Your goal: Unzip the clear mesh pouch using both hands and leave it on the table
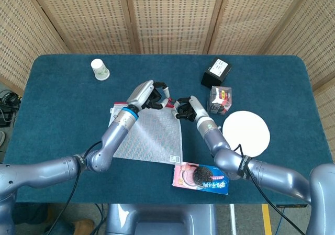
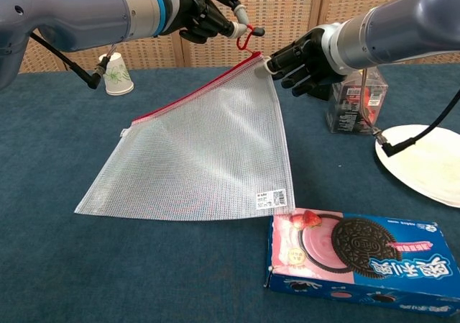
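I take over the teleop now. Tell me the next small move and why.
Probably draw the left hand leftward along the red zipper edge. It pinches the red pull cord, the right hand holds the mesh pouch by its raised corner, and the zipper looks shut.

A blue-covered table [image 1: 63, 114] carries a paper cup [image 1: 99, 69] far left, a black box [image 1: 217, 71] and a clear box [image 1: 221, 99] toward the right, and a white plate [image 1: 246, 133] beside the clear box. A cookie pack [image 2: 361, 254] lies at the near edge. The mesh pouch [image 2: 208, 157] rests its lower edge on the cloth, its corner just beside the pack.
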Tool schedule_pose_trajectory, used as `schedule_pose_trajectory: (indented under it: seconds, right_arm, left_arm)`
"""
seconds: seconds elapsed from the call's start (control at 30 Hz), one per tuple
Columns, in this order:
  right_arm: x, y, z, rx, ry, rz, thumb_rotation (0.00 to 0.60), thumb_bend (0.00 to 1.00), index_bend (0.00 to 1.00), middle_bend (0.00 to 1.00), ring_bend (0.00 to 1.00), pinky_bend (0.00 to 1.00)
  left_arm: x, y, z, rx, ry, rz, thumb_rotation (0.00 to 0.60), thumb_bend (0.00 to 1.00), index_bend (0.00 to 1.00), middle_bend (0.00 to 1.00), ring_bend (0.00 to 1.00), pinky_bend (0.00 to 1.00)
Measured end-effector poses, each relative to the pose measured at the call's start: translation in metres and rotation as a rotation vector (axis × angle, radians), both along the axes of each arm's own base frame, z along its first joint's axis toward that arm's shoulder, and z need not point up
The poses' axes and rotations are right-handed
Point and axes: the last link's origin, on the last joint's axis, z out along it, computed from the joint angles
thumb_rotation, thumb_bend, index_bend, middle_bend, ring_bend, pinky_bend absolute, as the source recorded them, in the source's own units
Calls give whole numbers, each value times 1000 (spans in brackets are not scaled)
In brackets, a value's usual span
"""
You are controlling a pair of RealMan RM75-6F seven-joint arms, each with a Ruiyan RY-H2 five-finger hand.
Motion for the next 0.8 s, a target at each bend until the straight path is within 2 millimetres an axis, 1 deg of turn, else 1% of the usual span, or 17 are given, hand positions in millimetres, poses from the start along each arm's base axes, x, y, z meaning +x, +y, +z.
schedule_pose_trajectory:
  seconds: [0.07,0.3,0.6,0.8]
  right_arm:
    - [0,1,1,2,-7,3,600,811,729,893,835,957]
    - [3,3,4,0,-21,15,600,813,729,893,836,957]
    - [5,3,9,-15,-49,19,600,812,732,893,836,957]
    - [5,2,15,-27,-74,18,600,813,745,894,836,956]
  left_arm:
    - [0,0,0,4,3,1,600,592,824,1000,949,1000]
    - [-2,2,0,20,22,4,600,726,879,1000,949,1000]
    - [-6,6,3,43,43,12,600,745,887,1000,949,1000]
    - [-16,13,7,58,55,41,600,745,889,1000,949,1000]
